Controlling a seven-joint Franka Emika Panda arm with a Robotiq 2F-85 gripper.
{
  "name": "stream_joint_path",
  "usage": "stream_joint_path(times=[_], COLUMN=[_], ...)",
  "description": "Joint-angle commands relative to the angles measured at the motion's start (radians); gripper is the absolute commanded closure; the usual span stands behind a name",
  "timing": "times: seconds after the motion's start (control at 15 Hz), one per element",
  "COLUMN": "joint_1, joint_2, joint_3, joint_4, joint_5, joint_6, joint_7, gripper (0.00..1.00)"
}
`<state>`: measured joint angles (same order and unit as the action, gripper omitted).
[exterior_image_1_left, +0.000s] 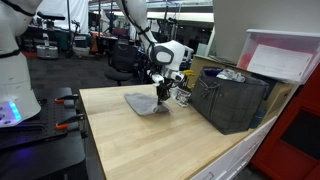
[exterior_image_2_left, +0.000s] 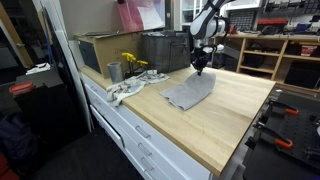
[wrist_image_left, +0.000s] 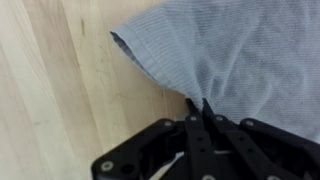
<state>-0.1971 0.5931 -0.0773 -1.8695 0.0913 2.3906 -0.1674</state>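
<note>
Nothing you can read turns up here: the pink sheet (exterior_image_2_left: 128, 14) above the bins and the white panel (exterior_image_1_left: 283, 55) over the dark crate (exterior_image_1_left: 232, 98) are both too blurred to show any lettering, and the cloth (wrist_image_left: 240, 50) carries no print that shows.

The cloth is a pale blue-grey fabric with a fine, even weave. In the wrist view its hemmed corner points toward the upper left over the light wood grain. In both exterior views it lies mostly flat on the tabletop (exterior_image_2_left: 245, 120) as a rumpled, roughly oblong patch (exterior_image_2_left: 190, 92), toward the middle and closer to the back edge, with the dark crate near it on one side (exterior_image_1_left: 145, 102).

Your gripper (wrist_image_left: 197, 103) stands over the cloth's edge with its black fingers pressed together, pinching a small fold of the fabric between the tips. In an exterior view the gripper (exterior_image_2_left: 199, 70) points straight down at the cloth's far end.

Along the tabletop's end by the bins sit a metal cup (exterior_image_2_left: 114, 71), something yellow (exterior_image_2_left: 131, 62) and a white rag (exterior_image_2_left: 125, 90), the rag close to the cloth.
</note>
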Motion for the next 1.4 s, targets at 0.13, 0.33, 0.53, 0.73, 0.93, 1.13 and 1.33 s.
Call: stream_joint_path(times=[0.13,0.33,0.53,0.73,0.93,1.13,1.33], joint_1=[0.163,0.215,0.247,0.287,0.335,0.387,0.443], joint_2=[-0.066,-0.066,-0.072,-0.073,-0.070,-0.067,-0.058], joint_3=[-0.059,-0.056,-0.034,-0.027,-0.028,-0.030,-0.030], joint_4=[-0.052,-0.033,-0.021,-0.013,-0.003,0.001,0.008], joint_5=[-0.197,-0.254,-0.267,-0.277,-0.298,-0.344,-0.398], joint_6=[-0.001,-0.027,-0.059,-0.083,-0.100,-0.096,-0.093], joint_7=[0.207,0.273,0.294,0.322,0.380,0.453,0.528], gripper=[0.98,0.98,0.98,0.98,0.98,0.98,0.98])
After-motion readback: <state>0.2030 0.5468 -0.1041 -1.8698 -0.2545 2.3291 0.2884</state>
